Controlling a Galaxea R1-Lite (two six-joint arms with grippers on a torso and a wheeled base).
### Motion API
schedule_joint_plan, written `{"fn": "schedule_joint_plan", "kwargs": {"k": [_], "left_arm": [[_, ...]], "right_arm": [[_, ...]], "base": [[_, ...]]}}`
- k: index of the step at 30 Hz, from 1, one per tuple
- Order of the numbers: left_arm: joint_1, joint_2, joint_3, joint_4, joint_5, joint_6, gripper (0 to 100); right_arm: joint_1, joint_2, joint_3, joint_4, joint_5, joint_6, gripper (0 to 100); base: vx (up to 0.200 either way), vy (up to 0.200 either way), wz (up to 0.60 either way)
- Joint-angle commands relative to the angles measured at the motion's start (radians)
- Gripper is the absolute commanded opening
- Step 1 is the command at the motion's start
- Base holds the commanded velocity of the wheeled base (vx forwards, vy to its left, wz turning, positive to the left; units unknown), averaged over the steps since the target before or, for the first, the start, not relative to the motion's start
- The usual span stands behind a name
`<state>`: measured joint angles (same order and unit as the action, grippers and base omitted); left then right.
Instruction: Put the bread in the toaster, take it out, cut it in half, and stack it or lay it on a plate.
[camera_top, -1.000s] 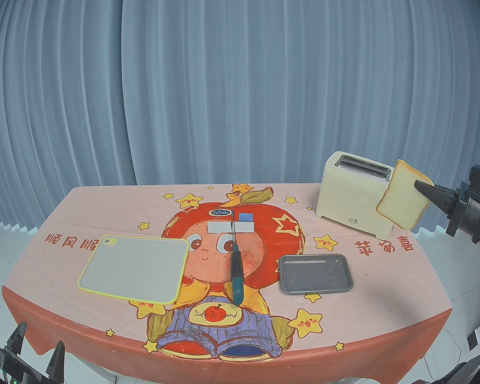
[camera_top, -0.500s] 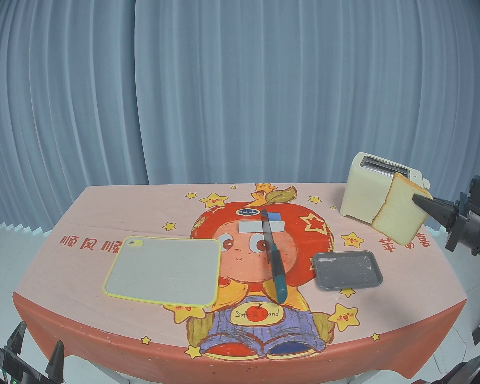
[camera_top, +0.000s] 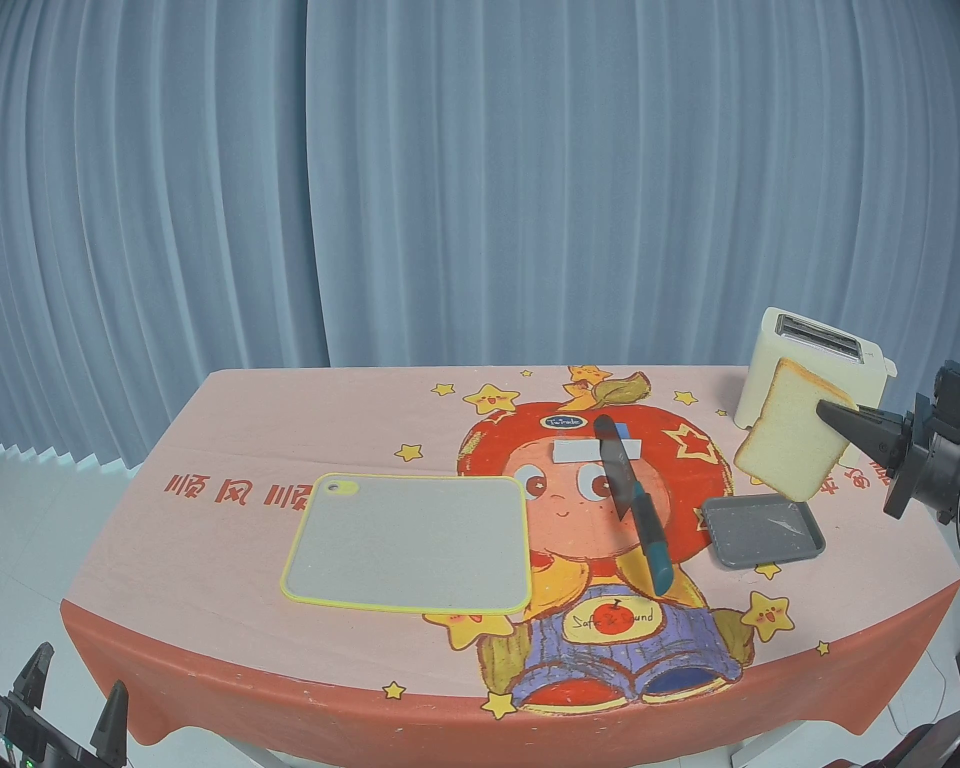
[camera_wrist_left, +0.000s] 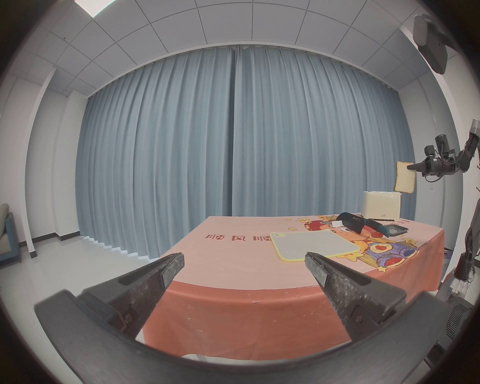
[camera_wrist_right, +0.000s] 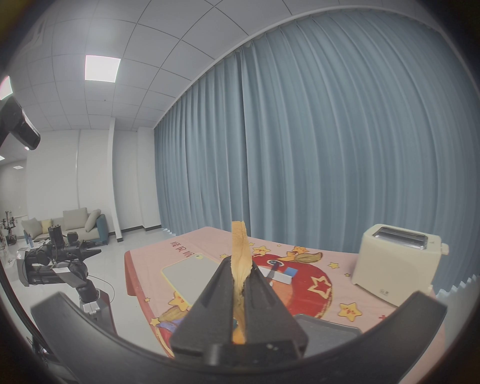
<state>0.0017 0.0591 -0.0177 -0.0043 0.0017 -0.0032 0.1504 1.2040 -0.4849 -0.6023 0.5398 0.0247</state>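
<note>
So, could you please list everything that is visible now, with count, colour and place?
bread: one slice, pale with tan crust, in the air before the toaster, held upright
toaster: one, cream, far right corner of the table
tray: one, grey, right side, nearer than the toaster
knife: one, dark blade, teal handle, left of the tray
cutting board: one, grey with yellow rim, left of the knife
table: one, pink cartoon cloth
curtain: one, blue, behind the table
right gripper: one, black, clamped on the bread
left gripper: one, black, open, low, off the table's near left edge
</note>
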Motion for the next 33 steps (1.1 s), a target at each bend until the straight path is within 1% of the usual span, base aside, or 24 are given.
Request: {"fn": "schedule_joint_plan", "kwargs": {"k": [1,5,8,14,26,31,33], "left_arm": [[0.000,0.002,0.018,0.000,0.000,0.002,100],[0.000,0.001,0.018,0.000,0.000,0.000,100],[0.000,0.001,0.018,0.000,-0.002,0.002,100],[0.000,0.001,0.018,0.000,0.000,0.000,100],[0.000,0.001,0.018,0.000,0.000,-0.001,100],[0.000,0.001,0.018,0.000,0.000,-0.003,100],[0.000,0.001,0.018,0.000,0.000,-0.001,100]], "right_arm": [[0.009,0.000,0.002,-0.001,0.000,0.000,0],[0.017,-0.001,0.005,-0.001,0.000,0.000,0],[0.035,-0.003,0.006,-0.001,-0.003,0.001,0],[0.046,0.000,0.005,-0.001,-0.006,0.011,0],[0.047,-0.001,0.009,-0.001,-0.006,0.011,0],[0.060,0.002,0.017,-0.002,-0.007,0.011,0],[0.060,0.002,0.017,-0.001,-0.018,0.011,0]], "base": [[-0.200,0.000,0.00],[-0.200,0.000,0.00],[-0.200,0.000,0.00],[0.000,0.200,0.00],[0.000,0.200,0.00],[0.000,0.200,0.00],[0.000,0.200,0.00]]}}
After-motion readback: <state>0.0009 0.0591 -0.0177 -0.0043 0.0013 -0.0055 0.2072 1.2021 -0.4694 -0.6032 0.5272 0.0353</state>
